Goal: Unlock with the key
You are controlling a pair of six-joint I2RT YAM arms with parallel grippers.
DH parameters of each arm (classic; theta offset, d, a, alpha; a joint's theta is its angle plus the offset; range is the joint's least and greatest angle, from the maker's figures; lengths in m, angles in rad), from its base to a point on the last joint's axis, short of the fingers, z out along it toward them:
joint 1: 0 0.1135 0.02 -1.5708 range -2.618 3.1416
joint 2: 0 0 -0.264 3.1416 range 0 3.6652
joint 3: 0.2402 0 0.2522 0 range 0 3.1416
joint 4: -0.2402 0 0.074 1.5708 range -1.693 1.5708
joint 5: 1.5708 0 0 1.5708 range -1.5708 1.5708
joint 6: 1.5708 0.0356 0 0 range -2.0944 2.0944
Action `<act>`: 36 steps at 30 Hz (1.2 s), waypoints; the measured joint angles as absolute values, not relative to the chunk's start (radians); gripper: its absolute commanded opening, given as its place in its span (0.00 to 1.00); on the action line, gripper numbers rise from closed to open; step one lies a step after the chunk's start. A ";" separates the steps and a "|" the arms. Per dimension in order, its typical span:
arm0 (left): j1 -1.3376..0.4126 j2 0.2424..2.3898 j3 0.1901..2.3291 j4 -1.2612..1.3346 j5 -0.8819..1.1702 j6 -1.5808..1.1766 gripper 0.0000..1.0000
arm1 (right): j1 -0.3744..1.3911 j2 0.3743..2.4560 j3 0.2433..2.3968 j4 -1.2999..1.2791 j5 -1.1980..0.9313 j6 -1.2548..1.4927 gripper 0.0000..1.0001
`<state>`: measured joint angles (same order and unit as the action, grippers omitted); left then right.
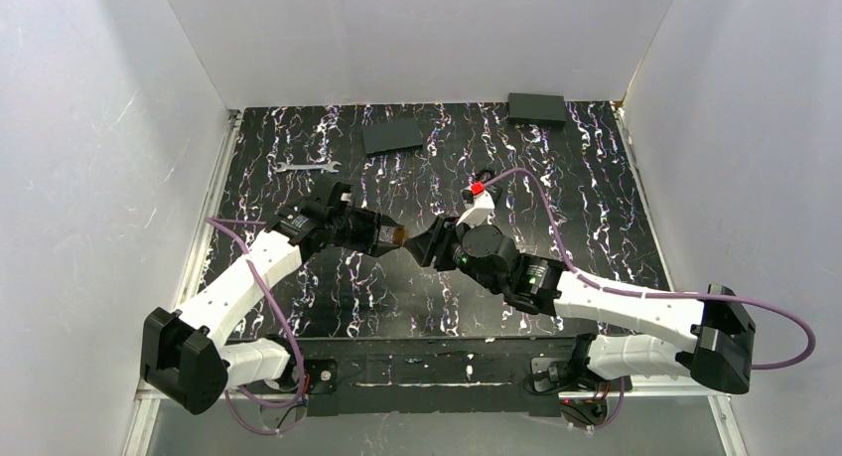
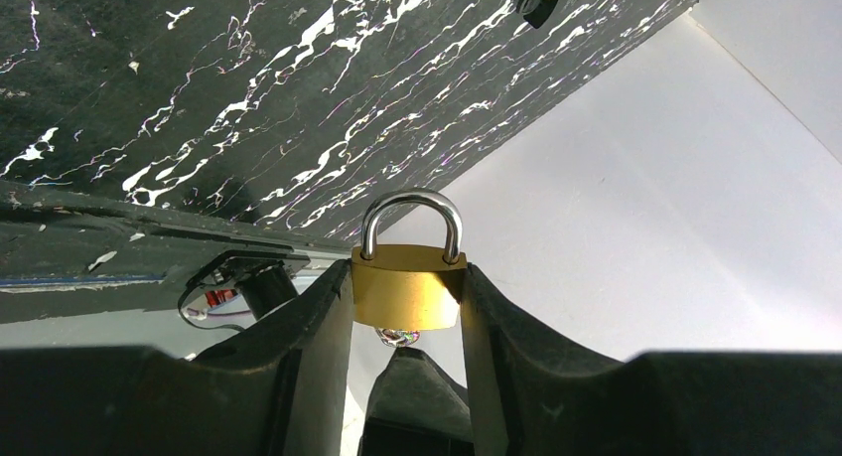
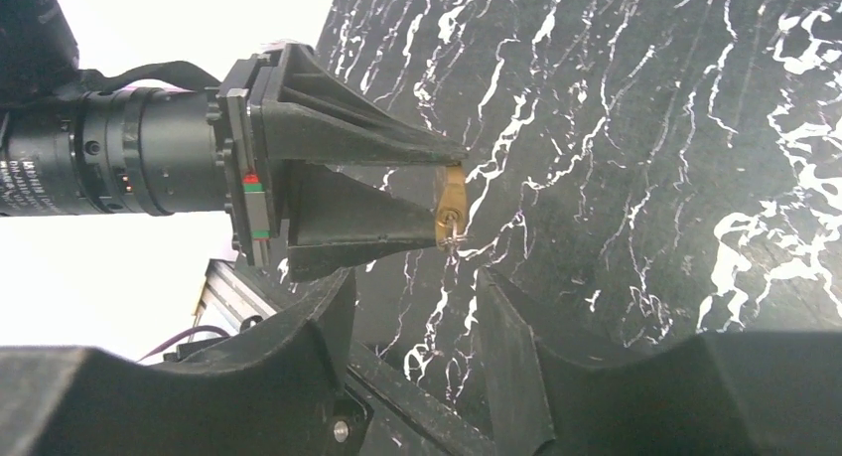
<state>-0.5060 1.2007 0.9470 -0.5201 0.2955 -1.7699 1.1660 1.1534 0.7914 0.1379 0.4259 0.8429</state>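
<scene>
One padlock (image 2: pixel 408 289) in left gripper (image 2: pixel 406 275)

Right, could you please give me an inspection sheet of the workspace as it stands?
Surface: black marbled table top with white veins.
Job's things: brass padlock with silver shackle, shackle closed; small silvery piece at its keyhole, possibly the key.
Clutter: silver flat open-ended wrench, dark flat slab and black box, all far side.
Grippers: left gripper clamps the padlock's body; right gripper open, empty, facing it.
Cables: purple cables along both arms.
Surroundings: white walls on three sides.
</scene>
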 measured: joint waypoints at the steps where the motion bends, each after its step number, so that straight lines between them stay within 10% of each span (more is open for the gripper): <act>1: -0.506 1.201 0.947 -0.520 0.295 -1.770 0.00 | 1.166 1.150 0.797 0.118 0.430 0.845 0.53; 36: -0.506 1.200 0.947 -0.512 0.292 -1.766 0.00 | 1.114 1.264 0.868 0.079 0.408 0.834 0.07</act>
